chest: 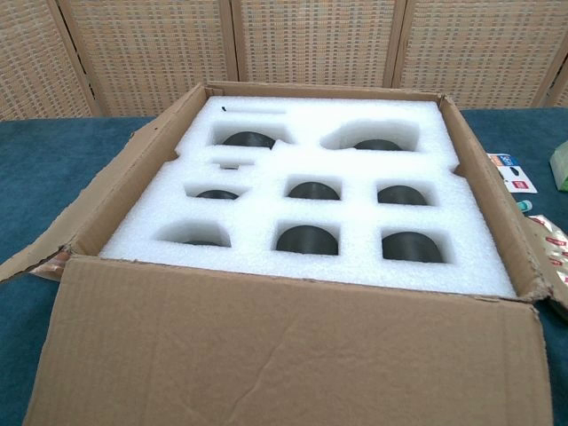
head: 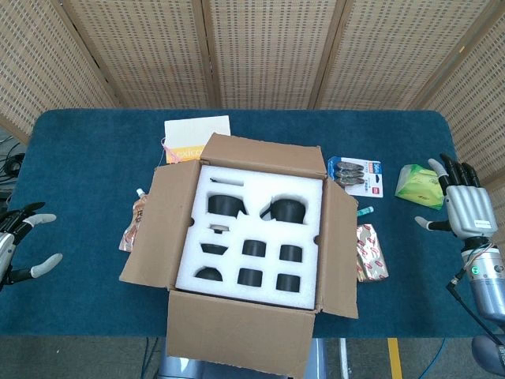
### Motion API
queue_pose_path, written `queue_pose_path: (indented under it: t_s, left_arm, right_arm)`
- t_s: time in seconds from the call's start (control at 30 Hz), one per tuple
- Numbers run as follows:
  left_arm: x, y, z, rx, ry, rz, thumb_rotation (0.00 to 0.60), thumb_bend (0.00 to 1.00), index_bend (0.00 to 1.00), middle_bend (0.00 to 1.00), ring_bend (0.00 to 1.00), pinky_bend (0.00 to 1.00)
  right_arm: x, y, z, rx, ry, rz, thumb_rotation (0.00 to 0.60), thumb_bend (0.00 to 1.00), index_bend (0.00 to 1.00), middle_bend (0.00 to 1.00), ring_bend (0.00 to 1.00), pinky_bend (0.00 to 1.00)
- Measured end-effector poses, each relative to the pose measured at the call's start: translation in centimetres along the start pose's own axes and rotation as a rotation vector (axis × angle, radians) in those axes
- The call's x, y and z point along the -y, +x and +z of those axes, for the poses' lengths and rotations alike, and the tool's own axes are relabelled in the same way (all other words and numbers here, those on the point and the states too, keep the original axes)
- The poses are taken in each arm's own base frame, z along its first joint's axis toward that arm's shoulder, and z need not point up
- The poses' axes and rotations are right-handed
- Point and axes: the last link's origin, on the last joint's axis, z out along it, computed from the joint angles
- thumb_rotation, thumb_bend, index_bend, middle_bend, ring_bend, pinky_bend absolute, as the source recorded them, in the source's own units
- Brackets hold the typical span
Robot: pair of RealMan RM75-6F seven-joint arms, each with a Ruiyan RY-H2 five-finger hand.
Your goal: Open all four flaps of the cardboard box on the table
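The box sits mid-frame on the tabletop, all four flaps folded out. Left hand at far left and right hand at far right hold nothing, fingers spread. Risk: the folded-out far flap could spring closed again.

Almost no text can be read. On the orange strip of the white booklet, at about 11 o'clock from the cardboard box, some letters show, perhaps "exico". Print on the other packets is too small.
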Motion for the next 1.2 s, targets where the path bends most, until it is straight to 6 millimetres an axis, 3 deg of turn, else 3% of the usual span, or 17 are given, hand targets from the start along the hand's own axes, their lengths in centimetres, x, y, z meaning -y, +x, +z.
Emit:
queue_pose_path:
  t_s: [0.63,1.2]
  left_arm:
    - [-3.1,1.3,3.8,0.098,-0.087,0.219,0.081,0.0,0.23,0.12,0.17,0.11]
    - [-4.9,0.6,4.5,0.142,-0.119,0.474,0.11,0.01,0.23,0.11,0.17,0.11]
  right_arm:
    - [-1.0,2.1,-0.9,-0.028,-0.045,-0.014,0.6,0.0,0.0,0.0,0.0,0.0]
    - [-1.1,2.4,-1.3,-0.02,-0.057,-0.03,0.6,0.0,0.0,0.0,0.0,0.0]
